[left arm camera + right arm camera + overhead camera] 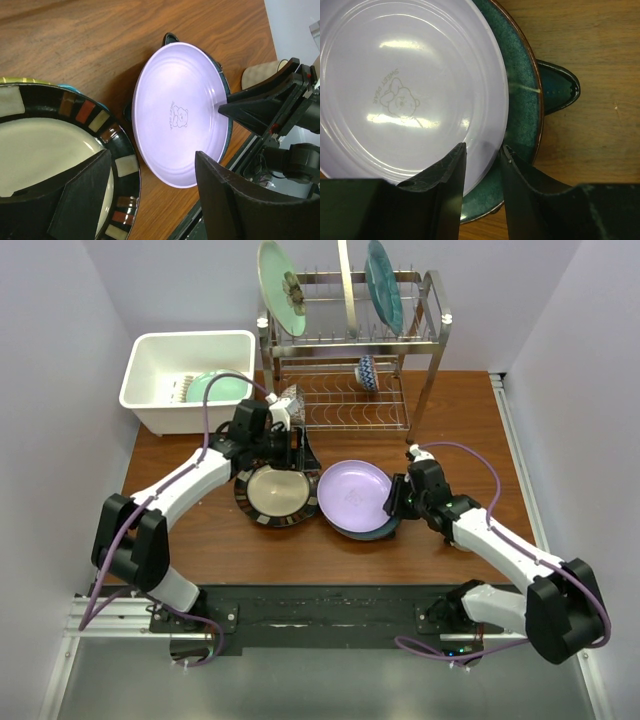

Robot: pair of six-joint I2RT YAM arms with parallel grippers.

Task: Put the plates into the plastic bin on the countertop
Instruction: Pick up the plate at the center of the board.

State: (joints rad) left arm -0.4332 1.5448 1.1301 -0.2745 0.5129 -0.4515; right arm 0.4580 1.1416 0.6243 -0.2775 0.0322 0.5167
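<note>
The round black-striped plate (277,493) with a cream centre lies on the countertop, and in the left wrist view (60,150) thin coloured edges show under it. My left gripper (285,458) is open, with one finger over the cream centre and the other past the rim (150,160). The lavender plate (355,495) rests on the round dark green dish. My right gripper (397,502) is shut on the lavender plate's right rim (482,150). The white plastic bin (150,390) stands at the back left and holds a pale green plate (215,388).
The two-tier steel wire rack (425,340) stands at the back and holds the flower-motif plate (282,288), a teal plate (384,285) and a small bowl (367,370). A patterned bowl (290,400) sits beside my left wrist. Walls close in both sides.
</note>
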